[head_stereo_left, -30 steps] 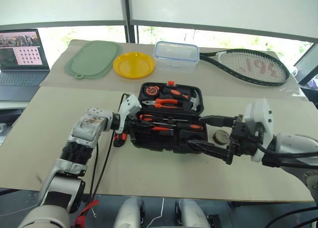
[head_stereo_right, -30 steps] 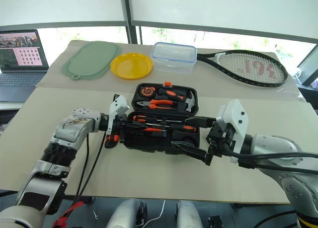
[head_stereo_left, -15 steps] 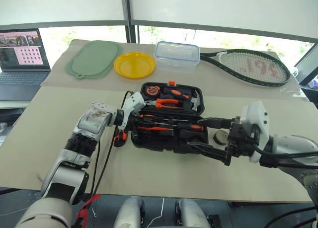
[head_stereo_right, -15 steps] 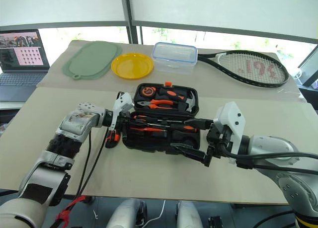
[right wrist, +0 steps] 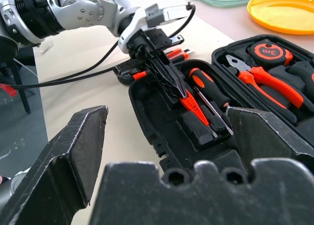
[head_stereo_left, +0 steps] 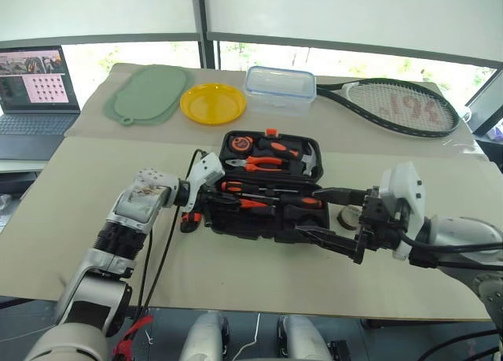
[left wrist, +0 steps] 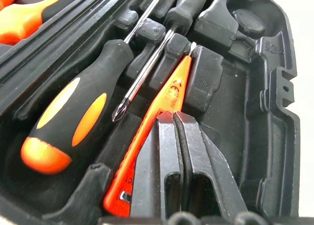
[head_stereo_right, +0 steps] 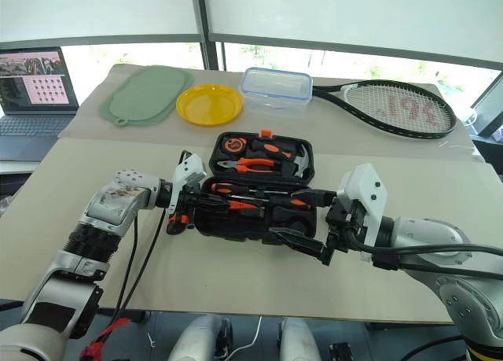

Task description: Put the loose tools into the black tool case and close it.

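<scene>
Two grippers flank the open black moulded plastic tool case (head_stereo_left: 267, 196) on the tan table (head_stereo_left: 94, 188). The right gripper (head_stereo_left: 318, 219), jaws spread wide and empty, hovers at the case's near right corner. The left gripper (right wrist: 169, 80), fingers pressed together, rests its tips on the small orange tester pen (left wrist: 159, 112) lying in the case's near half beside an orange-and-black-handled screwdriver (left wrist: 73, 117). The orange-black utility knife (head_stereo_left: 186, 218) lies on the table left of the case.
</scene>
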Robot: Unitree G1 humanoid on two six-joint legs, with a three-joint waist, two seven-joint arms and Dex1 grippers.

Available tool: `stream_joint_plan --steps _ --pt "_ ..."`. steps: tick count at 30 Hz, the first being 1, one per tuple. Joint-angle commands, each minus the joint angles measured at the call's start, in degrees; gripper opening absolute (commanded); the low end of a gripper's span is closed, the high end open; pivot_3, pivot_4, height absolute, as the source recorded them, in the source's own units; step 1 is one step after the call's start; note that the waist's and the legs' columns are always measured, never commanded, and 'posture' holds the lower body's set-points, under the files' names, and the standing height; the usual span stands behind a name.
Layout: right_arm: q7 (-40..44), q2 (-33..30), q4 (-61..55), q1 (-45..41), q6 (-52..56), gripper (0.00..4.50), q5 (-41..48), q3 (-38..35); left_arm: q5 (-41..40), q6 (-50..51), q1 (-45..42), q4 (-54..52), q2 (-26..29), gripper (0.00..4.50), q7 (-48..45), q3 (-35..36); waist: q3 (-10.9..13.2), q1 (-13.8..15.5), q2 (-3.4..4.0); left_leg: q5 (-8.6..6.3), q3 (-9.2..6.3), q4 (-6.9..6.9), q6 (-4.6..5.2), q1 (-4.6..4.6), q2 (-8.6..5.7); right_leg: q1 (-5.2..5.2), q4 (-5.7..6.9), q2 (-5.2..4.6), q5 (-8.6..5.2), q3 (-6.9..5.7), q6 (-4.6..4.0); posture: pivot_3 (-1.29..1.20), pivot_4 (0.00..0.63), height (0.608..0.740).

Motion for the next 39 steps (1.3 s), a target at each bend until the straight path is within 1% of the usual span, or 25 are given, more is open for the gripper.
stream_joint_plan --steps 1,4,7,9,13,16,19,20,22,23,25,26,29,31,35,37,39 --pt "0.4 0.0 -0.6 -1.2 -1.2 4.5 0.3 -1.2 -0.9 -0.6 0.0 0.1 -0.7 0.08 1.9 2.2 0.0 0.0 0.0 0.0 0.0 0.0 0.0 -0.01 0.0 -0.01 0.0 0.0 0.0 0.0 0.0 0.0 0.15 0.738" --pt "0.7 0.0 -0.3 -1.5 -1.2 4.5 0.0 -0.9 -3.5 0.2 0.4 -2.7 -0.7 0.08 0.8 4.2 0.0 0.0 0.0 0.0 0.0 0.0 0.0 -0.04 -0.01 -0.04 0.0 0.01 0.0 0.0 0.0 0.0 0.15 0.738" --pt "1.0 -0.1 0.0 -2.0 -1.3 4.5 -0.5 -0.5 -6.1 2.4 1.1 -5.9 0.7 0.08 0.9 6.7 0.0 0.0 -0.01 0.0 0.0 0.0 0.0 -0.08 0.0 -0.08 0.0 0.0 0.0 -0.01 0.0 0.0 0.15 0.738" --pt "1.7 -0.4 0.3 -2.3 -1.4 4.5 -0.8 -0.3 -8.1 5.2 2.5 -9.5 2.7 0.08 1.9 9.6 0.0 -0.1 -0.01 0.0 0.0 0.0 0.0 -0.08 0.01 -0.08 0.0 0.0 0.0 -0.01 0.0 0.0 0.15 0.738" --pt "4.9 -1.2 2.7 -4.3 -2.6 4.5 -2.9 0.5 -12.7 11.9 8.1 -17.6 8.1 0.08 6.1 18.4 0.0 -0.8 0.0 0.0 0.0 -0.04 -0.01 -0.05 0.07 -0.11 0.01 0.02 0.0 0.01 0.0 0.0 0.15 0.738" --pt "7.5 -1.0 6.4 -8.0 -3.4 4.5 -4.9 2.7 -14.3 17.1 16.6 -22.8 12.2 0.85 11.4 28.7 0.0 -1.3 0.0 0.0 0.01 -0.08 -0.02 0.0 0.08 -0.1 0.0 0.01 0.0 0.02 0.0 0.0 0.15 0.738" --pt "10.1 -0.2 9.5 -11.9 -3.7 4.5 -5.7 4.6 -14.2 19.8 28.0 -28.1 15.2 1.96 14.9 37.6 0.0 -1.7 0.0 0.01 0.04 -0.21 -0.02 0.04 0.09 -0.12 -0.02 -0.01 -0.01 0.05 -0.01 0.0 0.15 0.738" --pt "11.1 -0.2 10.3 -12.8 -3.9 4.5 -6.1 5.2 -13.9 19.9 31.4 -29.3 15.8 2.45 15.7 39.8 0.0 -1.6 0.0 0.01 0.07 -0.23 -0.04 0.04 0.1 -0.16 -0.03 -0.01 -0.01 0.05 -0.02 0.0 0.15 0.738" --pt "13.2 -0.1 11.8 -14.4 -4.5 4.5 -7.2 6.5 -13.3 20.7 37.5 -31.0 16.7 3.21 17.3 43.9 0.0 -1.1 -0.03 0.02 0.11 -0.3 -0.06 0.06 0.09 -0.16 -0.05 -0.08 -0.01 0.04 -0.02 0.0 0.15 0.738" --pt "14.0 -0.1 12.4 -15.0 -4.9 4.5 -7.8 7.0 -13.1 20.8 39.5 -31.7 16.9 3.52 18.0 45.2 0.0 -0.9 -0.04 0.04 0.07 -0.29 -0.08 0.03 0.07 -0.15 -0.05 -0.12 -0.01 -0.06 -0.02 0.0 0.15 0.738" --pt "15.7 0.2 13.6 -16.2 -5.4 4.5 -8.9 8.1 -13.5 21.7 42.7 -33.7 17.4 4.33 19.1 47.0 0.0 -0.3 -0.04 0.04 0.08 -0.29 -0.08 0.07 0.07 -0.1 -0.07 -0.18 0.0 -0.06 -0.04 0.0 0.15 0.738" --pt "16.5 0.3 14.1 -16.8 -5.7 4.5 -9.5 8.7 -14.2 22.7 43.2 -34.9 17.6 4.47 19.8 47.3 0.0 -0.1 -0.05 0.04 0.08 -0.28 -0.08 0.07 0.07 -0.12 -0.07 -0.19 0.0 -0.08 -0.05 0.0 0.15 0.738" --pt "17.8 1.0 15.0 -17.9 -6.1 4.5 -10.7 9.9 -16.2 26.3 42.2 -38.0 18.5 4.47 21.5 46.6 0.0 0.5 -0.05 0.09 0.02 -0.28 -0.11 0.06 0.06 -0.11 -0.09 -0.26 0.05 -0.18 -0.11 0.0 0.15 0.738" --pt "18.1 1.5 15.0 -18.0 -6.2 4.5 -11.2 10.4 -17.4 29.6 38.6 -39.9 19.8 4.47 23.1 43.7 0.0 0.4 -0.06 0.09 0.04 -0.29 -0.11 0.07 0.05 -0.1 -0.09 -0.28 0.06 -0.17 -0.12 0.0 0.15 0.738" --pt "18.1 2.3 13.0 -16.3 -6.1 4.5 -11.3 10.1 -18.7 46.9 23.7 -41.2 23.5 4.47 28.9 30.5 0.0 0.6 -0.07 0.15 -0.04 -0.3 -0.18 0.05 0.02 -0.09 -0.03 -0.16 0.08 -0.2 -0.16 0.0 0.15 0.738" --pt "17.4 2.8 11.7 -15.0 -7.0 4.5 -12.6 10.3 -17.5 53.6 15.7 -38.5 22.7 4.47 32.3 23.7 0.0 0.2 -0.05 0.14 0.04 -0.36 -0.16 0.09 -0.04 -0.07 -0.03 -0.14 0.09 -0.06 -0.14 0.0 0.15 0.738" --pt "16.5 3.3 10.6 -13.7 -7.5 4.5 -13.6 10.4 -16.5 57.6 10.5 -35.9 21.2 4.47 34.7 19.6 0.0 0.0 -0.06 0.14 0.04 -0.4 -0.16 0.09 -0.05 -0.1 -0.06 -0.07 0.09 -0.05 -0.13 0.0 0.15 0.738"
